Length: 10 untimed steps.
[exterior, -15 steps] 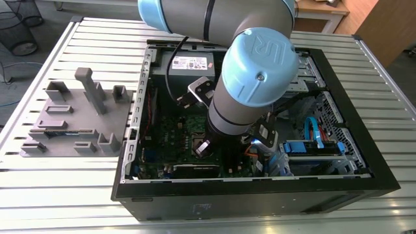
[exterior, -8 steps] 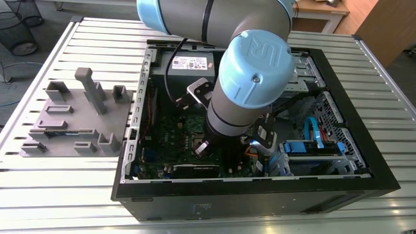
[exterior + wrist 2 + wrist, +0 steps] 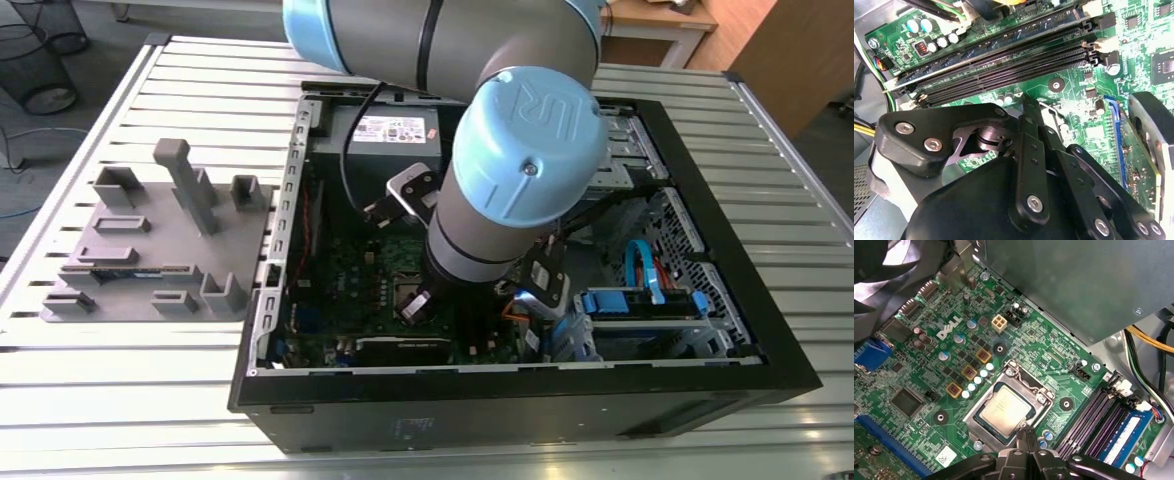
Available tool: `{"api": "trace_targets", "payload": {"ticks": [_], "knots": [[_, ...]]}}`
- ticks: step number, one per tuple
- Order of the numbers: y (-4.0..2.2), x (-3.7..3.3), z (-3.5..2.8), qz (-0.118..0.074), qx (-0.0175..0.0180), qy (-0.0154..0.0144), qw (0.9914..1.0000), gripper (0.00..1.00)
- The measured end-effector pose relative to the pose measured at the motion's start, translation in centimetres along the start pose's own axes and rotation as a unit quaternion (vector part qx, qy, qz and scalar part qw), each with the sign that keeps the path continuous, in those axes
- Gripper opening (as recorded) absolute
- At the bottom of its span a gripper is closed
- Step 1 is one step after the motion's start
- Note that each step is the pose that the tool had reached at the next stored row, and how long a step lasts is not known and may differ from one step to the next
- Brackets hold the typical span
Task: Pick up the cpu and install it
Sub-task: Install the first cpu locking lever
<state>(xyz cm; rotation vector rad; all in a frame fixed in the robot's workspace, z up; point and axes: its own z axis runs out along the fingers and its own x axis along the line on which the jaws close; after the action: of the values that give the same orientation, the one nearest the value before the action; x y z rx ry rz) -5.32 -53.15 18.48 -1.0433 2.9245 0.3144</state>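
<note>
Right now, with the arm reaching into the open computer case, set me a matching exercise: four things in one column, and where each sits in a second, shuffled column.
Things
1. cpu
2. grey fixture tray
3. power supply box
4. blue cable

Places
A. on the slatted table, outside the case, at the exterior view's left
B. inside the case, toward the exterior view's right
C. in the socket frame on the motherboard
D. at the case's far end in the exterior view

Pairs: 1-C, 2-A, 3-D, 4-B

Grey arm [image 3: 497, 232] — blue caps [image 3: 534, 140], apparently black tool [image 3: 1026, 436]
</note>
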Motion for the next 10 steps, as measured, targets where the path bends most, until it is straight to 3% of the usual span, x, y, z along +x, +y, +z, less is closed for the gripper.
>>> {"api": "trace_targets", "payload": {"ticks": [10], "knots": [[-0.24,-0.26,-0.01,0.000,-0.0001,-0.0002,1.00000,0.11]]}}
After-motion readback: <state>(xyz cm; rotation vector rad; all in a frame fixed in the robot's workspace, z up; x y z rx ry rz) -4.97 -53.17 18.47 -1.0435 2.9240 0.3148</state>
